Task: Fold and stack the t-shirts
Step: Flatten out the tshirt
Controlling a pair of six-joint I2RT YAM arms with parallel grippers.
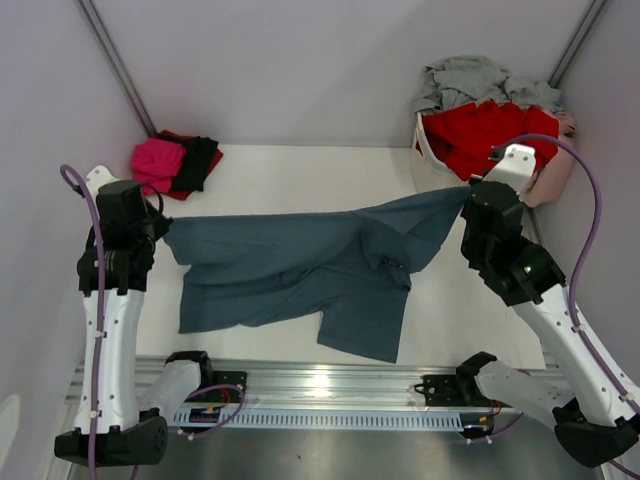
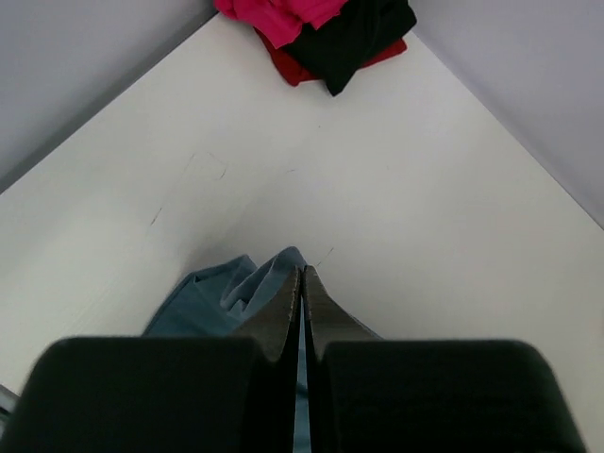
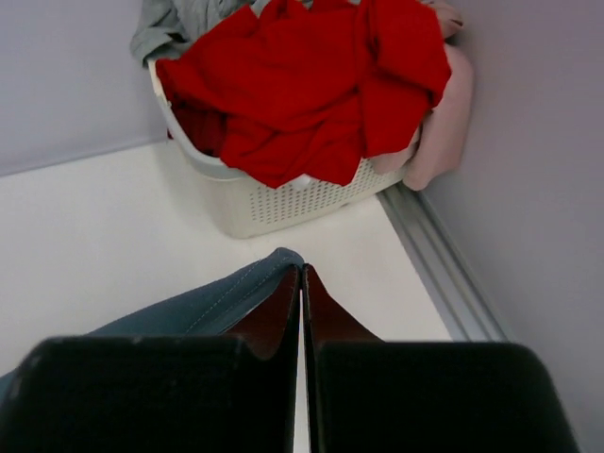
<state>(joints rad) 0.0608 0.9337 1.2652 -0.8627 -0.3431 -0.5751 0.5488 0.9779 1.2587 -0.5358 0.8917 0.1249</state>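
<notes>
A slate blue-grey t-shirt (image 1: pixel 300 275) hangs stretched between my two grippers over the middle of the table, its lower part resting on the surface. My left gripper (image 1: pixel 160 228) is shut on its left edge; the bunched cloth (image 2: pixel 226 293) shows beside the closed fingers (image 2: pixel 283 316). My right gripper (image 1: pixel 470 192) is shut on the end of a sleeve, raised near the basket. Folded magenta-pink (image 1: pixel 158 160), black (image 1: pixel 198 162) and red shirts lie stacked at the back left, also in the left wrist view (image 2: pixel 321 28).
A white lattice basket (image 3: pixel 283 203) stands at the back right corner, holding red shirts (image 1: pixel 485 135), pale grey cloth (image 1: pixel 470 80) and a pinkish one (image 3: pixel 444 123). Grey walls close in on both sides. A metal rail (image 1: pixel 330 385) runs along the near edge.
</notes>
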